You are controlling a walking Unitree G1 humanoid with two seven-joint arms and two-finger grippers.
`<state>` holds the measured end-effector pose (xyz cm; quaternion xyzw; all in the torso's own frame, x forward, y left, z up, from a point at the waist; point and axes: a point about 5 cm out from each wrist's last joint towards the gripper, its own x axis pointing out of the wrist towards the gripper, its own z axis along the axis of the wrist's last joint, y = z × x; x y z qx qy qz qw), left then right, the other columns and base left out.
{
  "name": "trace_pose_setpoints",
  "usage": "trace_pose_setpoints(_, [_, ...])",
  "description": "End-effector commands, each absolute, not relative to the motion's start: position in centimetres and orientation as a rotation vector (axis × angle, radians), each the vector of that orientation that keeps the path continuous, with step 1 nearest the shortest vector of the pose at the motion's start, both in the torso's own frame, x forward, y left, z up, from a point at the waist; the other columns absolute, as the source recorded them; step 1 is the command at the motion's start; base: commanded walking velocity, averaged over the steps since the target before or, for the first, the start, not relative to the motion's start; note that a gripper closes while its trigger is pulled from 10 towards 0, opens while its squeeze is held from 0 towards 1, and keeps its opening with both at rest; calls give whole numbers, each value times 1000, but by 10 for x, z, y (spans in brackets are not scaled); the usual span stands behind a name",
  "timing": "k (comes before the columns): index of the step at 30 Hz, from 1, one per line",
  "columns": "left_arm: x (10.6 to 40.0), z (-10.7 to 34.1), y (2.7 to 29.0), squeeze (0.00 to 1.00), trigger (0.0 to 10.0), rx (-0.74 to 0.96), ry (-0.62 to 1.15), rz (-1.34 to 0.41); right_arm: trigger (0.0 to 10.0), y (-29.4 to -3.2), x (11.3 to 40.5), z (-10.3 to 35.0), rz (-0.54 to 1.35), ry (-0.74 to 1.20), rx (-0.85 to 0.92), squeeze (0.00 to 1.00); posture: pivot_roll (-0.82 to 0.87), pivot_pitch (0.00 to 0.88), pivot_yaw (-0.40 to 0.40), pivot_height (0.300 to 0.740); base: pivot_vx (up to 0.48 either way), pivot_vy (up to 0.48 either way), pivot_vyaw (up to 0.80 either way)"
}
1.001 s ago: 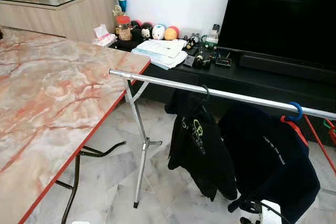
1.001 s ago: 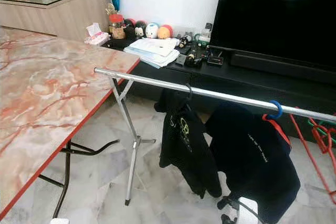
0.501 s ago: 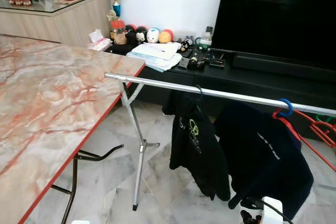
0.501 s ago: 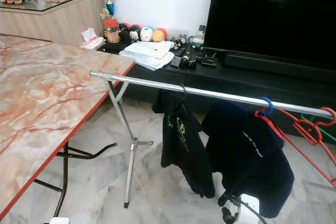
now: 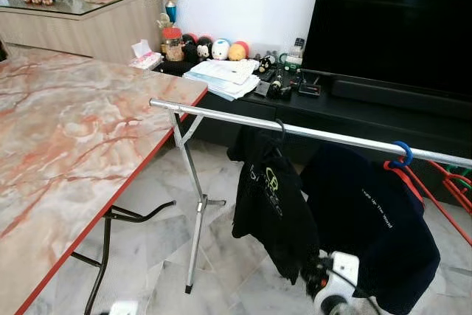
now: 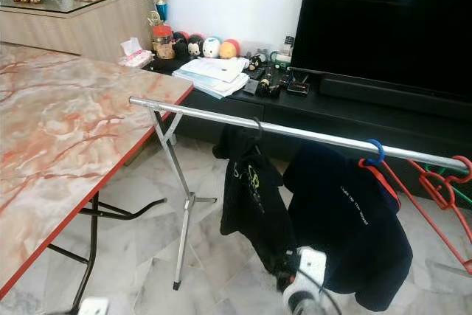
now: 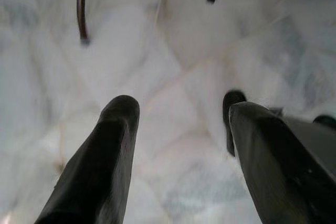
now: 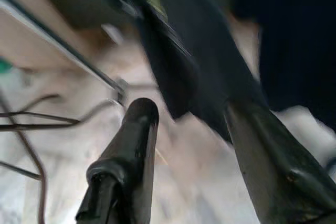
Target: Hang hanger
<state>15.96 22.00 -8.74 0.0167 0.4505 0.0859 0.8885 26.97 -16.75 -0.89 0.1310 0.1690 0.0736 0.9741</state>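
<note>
Both the left claw (image 7: 178, 156) and right claw (image 8: 194, 145) are held open, empty. The shirt (image 5: 269, 204) on the rail (image 5: 295, 130) could be snagged by the right one.

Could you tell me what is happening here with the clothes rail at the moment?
The robot stands before a metal clothes rail beside a marble-patterned table. Two dark shirts already hang on it, one on a black hanger, one on a blue-hooked hanger. The right pincer is open and empty near the shirts. The left pincer is open over the floor.
</note>
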Motion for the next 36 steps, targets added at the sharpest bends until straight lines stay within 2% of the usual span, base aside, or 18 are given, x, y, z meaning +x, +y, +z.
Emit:
trace_pose_setpoints(1, [157, -89, 222, 0, 10000, 21, 951, 194, 10000, -164, 284, 8, 202, 261, 251, 0, 57, 0, 15, 740, 0, 0, 0])
trace_pose_setpoints(5, [153, -90, 224, 0, 10000, 21, 968, 203, 10000, -164, 303, 38, 233, 128, 245, 0, 49, 0, 18, 740, 0, 0, 0])
trace_pose_setpoints(11, [154, -89, 226, 0, 10000, 13, 968, 220, 10000, -160, 309, 54, 299, 69, 220, 0, 53, 14, 11, 740, 0, 0, 0])
trace_pose_setpoints(19, [149, -90, 233, 0, 10000, 27, 985, 219, 10000, -154, 298, 42, 219, 104, 220, 0, 82, 46, 39, 740, 0, 0, 0])
trace_pose_setpoints(24, [140, -90, 246, 0, 10000, 48, 998, 237, 10000, -147, 290, 33, 151, 132, 260, 0, 101, 41, 74, 740, 0, 438, 0])
trace_pose_setpoints(28, [146, -83, 257, 0, 10000, 57, 959, 252, 10000, -143, 286, 27, 92, 157, 288, 0, 112, 46, 93, 740, 0, 280, 0])
trace_pose_setpoints(36, [153, -82, 253, 0, 10000, 63, 941, 230, 10000, -146, 287, 27, 49, 163, 287, 0, 100, 47, 98, 740, 0, 0, 0])
